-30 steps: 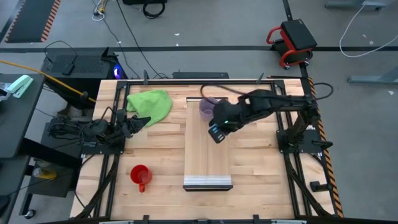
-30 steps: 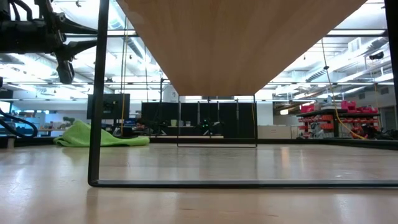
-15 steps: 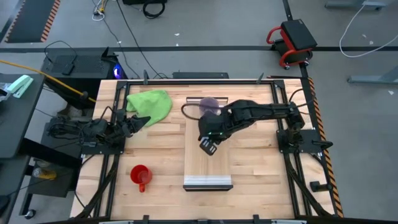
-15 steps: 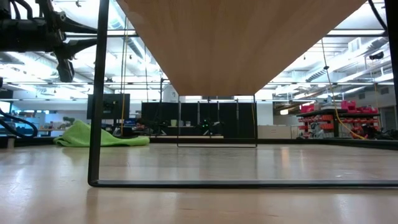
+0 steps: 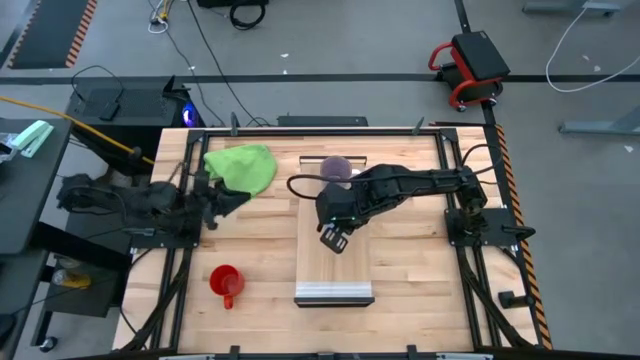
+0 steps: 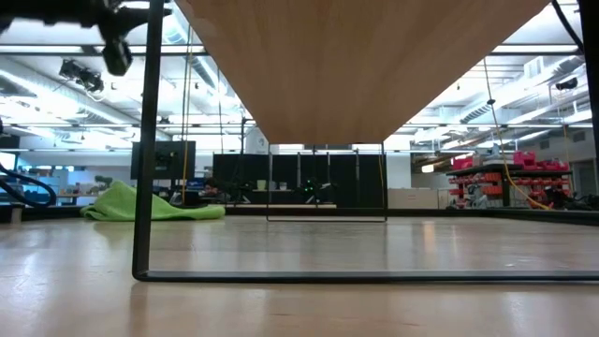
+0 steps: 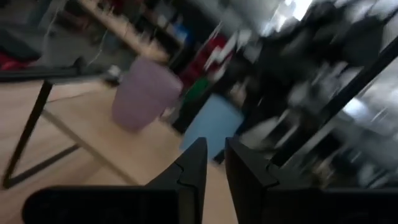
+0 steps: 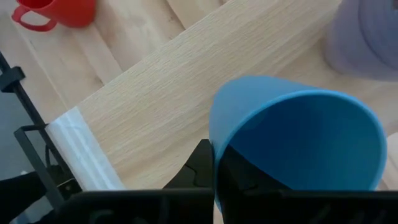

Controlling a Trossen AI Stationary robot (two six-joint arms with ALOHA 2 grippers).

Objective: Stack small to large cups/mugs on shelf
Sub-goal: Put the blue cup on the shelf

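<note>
Blue cup [image 8: 292,137] is clamped by its rim in my right end effector [image 5: 333,238], over the shelf [image 5: 335,265] middle. Purple mug [image 5: 337,167] stands beyond it at the shelf's far end, along the board's long axis. Left end effector [image 7: 213,163], fingers narrowly apart, rises near the worktop's left edge.

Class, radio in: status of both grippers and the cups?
Right gripper shut on blue cup, above shelf. Left gripper near green cloth. Purple mug on shelf; red mug waiting.
</note>
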